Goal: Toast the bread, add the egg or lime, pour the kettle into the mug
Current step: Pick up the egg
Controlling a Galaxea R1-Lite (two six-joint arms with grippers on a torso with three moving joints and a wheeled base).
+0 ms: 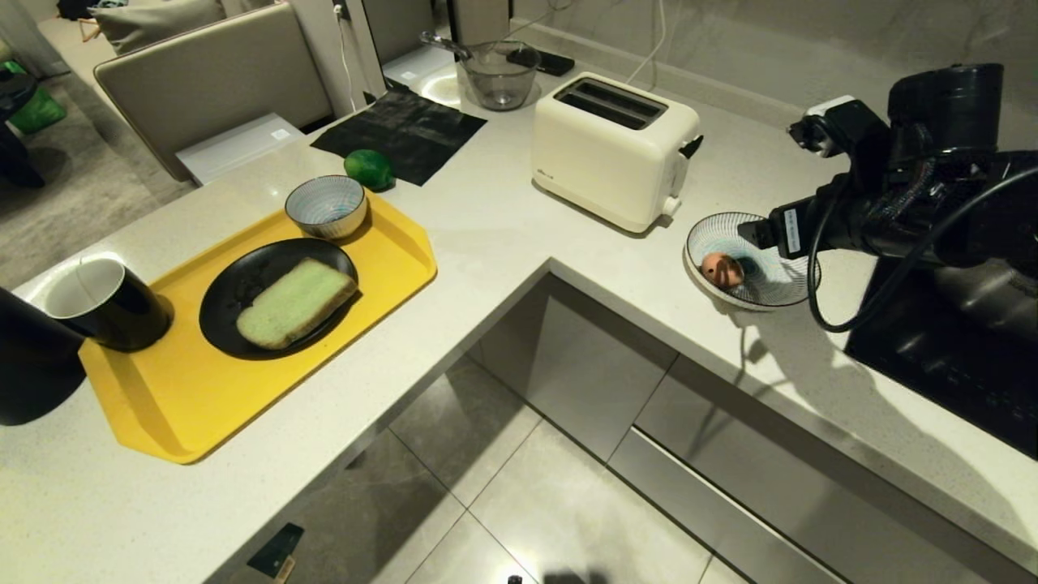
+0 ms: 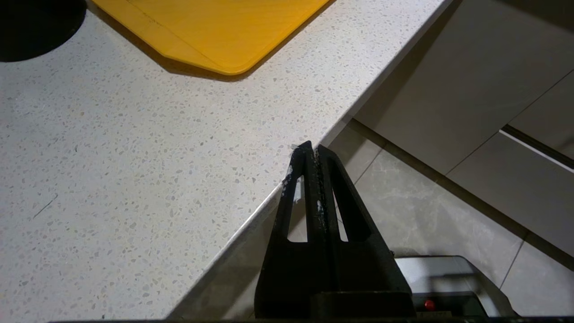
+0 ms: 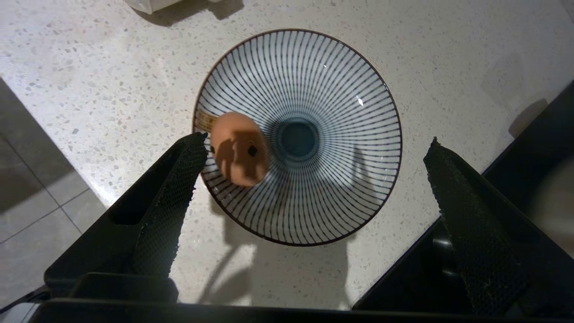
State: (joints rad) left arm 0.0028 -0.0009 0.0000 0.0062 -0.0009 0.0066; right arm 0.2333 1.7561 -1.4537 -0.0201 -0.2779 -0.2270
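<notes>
Right gripper spread over the egg bowl

Head view: I am seeing my right arm (image 1: pixel 900 203) reaching in level from the right, its black wrist and looped cable hanging over the striped wide bowl (image 1: pixel 770 284), where the pinkish egg (image 1: pixel 722 269) is lying against the near wall. The cream toaster (image 1: pixel 612 158) is standing just beside that bowl, both slots empty, with a small grey logo I cannot read. On the yellow tray (image 1: pixel 389 268) the pale green bread (image 1: pixel 296 302) is lying flat on a matte black plate (image 1: pixel 235 284), the small striped bowl (image 1: pixel 326 206) is sitting at the far corner, and the glossy black mug (image 1: pixel 105 304) is standing at the left edge. The lime (image 1: pixel 369 169) is resting on the counter beside a black cloth (image 1: pixel 405 130). The kettle (image 1: pixel 32 365) is showing only as a dark mass at the left edge.

Left wrist view: my left gripper (image 2: pixel 309 150) is hanging at the speckled stone counter's edge (image 2: pixel 134 157), fingers pressed together, holding nothing.

Right wrist view: my right gripper (image 3: pixel 314 143) is hovering above the bowl, its mesh-textured pads (image 3: pixel 179 179) standing wide apart and empty. One fingertip is showing just beside the egg, whose shell is bearing a tiny dark speck; a small gold label on the rim is unreadable.
</notes>
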